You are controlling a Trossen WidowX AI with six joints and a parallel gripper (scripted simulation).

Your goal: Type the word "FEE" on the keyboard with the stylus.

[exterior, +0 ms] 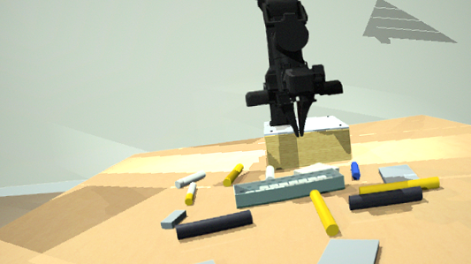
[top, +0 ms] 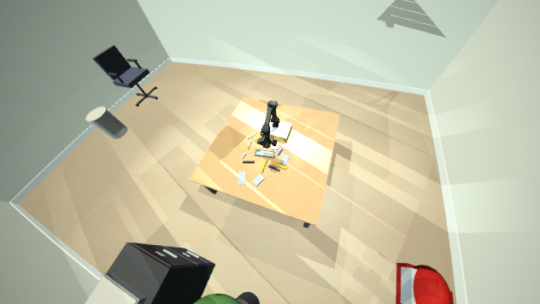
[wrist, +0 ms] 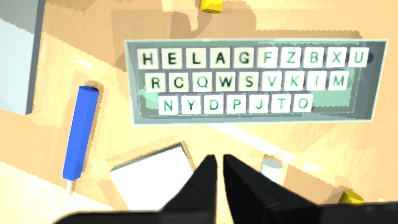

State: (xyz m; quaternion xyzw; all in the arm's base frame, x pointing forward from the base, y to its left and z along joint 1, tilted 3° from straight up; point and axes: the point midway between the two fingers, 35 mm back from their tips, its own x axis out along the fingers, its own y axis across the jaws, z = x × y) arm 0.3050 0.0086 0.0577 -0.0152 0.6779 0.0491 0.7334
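Note:
The keyboard (top: 265,154) (exterior: 290,194) (wrist: 250,120) is a green-grey tray with white letter keys in three rows. Its E key (wrist: 172,58) and F key (wrist: 267,57) are in the top row in the wrist view. A blue stylus (top: 280,151) (exterior: 355,170) (wrist: 80,132) with a thin pale tip lies on the table beside the keyboard, left of it in the wrist view. My gripper (exterior: 299,136) (wrist: 218,162) is shut but for a thin gap, with nothing between the fingertips. It hangs above the table on the robot-base side of the keyboard, to the right of the stylus in the wrist view.
A white pad (wrist: 150,177) lies between stylus and gripper in the wrist view. A white cylinder (wrist: 271,171) is to the right. Yellow sticks (exterior: 324,213) (exterior: 233,175), dark cylinders (exterior: 214,225) (exterior: 385,198) and grey slabs (exterior: 398,173) (exterior: 346,257) lie around the keyboard.

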